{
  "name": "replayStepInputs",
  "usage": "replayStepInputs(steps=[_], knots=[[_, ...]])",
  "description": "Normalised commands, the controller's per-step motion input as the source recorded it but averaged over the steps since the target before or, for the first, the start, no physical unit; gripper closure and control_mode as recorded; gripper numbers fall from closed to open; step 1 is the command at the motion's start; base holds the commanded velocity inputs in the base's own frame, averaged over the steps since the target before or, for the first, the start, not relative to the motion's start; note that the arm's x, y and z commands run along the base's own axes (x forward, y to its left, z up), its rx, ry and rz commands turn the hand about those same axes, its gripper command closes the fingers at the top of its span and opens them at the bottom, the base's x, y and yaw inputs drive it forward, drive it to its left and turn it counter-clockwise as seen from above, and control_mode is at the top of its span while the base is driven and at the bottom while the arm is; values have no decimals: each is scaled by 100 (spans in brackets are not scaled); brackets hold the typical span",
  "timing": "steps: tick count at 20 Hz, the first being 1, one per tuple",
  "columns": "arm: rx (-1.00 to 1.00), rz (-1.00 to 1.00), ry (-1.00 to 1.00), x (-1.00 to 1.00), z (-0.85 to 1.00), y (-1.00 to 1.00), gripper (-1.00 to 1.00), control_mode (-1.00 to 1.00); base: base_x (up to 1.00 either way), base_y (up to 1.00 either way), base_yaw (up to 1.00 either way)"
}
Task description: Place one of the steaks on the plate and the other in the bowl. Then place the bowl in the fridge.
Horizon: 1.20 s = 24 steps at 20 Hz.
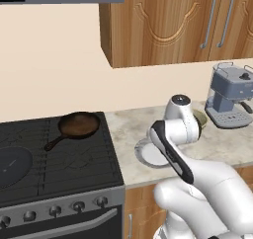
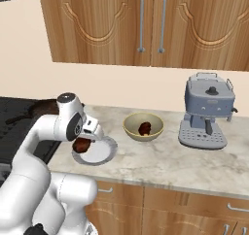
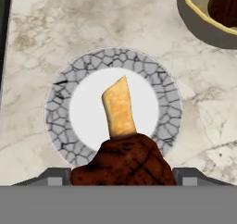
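Your two-finger gripper (image 2: 83, 142) is clamped on a lumpy reddish-brown steak (image 3: 124, 162), held over the round white grey-rimmed plate (image 3: 60, 102) for release. Second steak (image 2: 145, 128) sits in the olive-tan bowl (image 2: 131, 130) at the plate's 2 o'clock.

White rounded arm (image 1: 197, 179) (glossy), dark joint bands, seemingly grey cap.

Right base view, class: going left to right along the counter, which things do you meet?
Skillet on the stove → plate, with the steak held in the pincer above its left part → bowl holding the other steak → coffee machine.
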Motion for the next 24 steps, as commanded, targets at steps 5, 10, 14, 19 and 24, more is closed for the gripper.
replayStepInputs(steps=[5, 10, 14, 19, 24], knots=[[0, 1, 0, 22, -48, 0, 100, -100, 0, 0, 0], [-1, 0, 0, 2, -32, 0, 100, -100, 0, 0, 0], [0, 1, -1, 4, -23, 0, 100, -100, 0, 0, 0], [0, 0, 0, 14, -16, 0, 100, -100, 0, 0, 0], [0, 0, 0, 9, -3, 0, -100, -100, 0, 0, 0]])
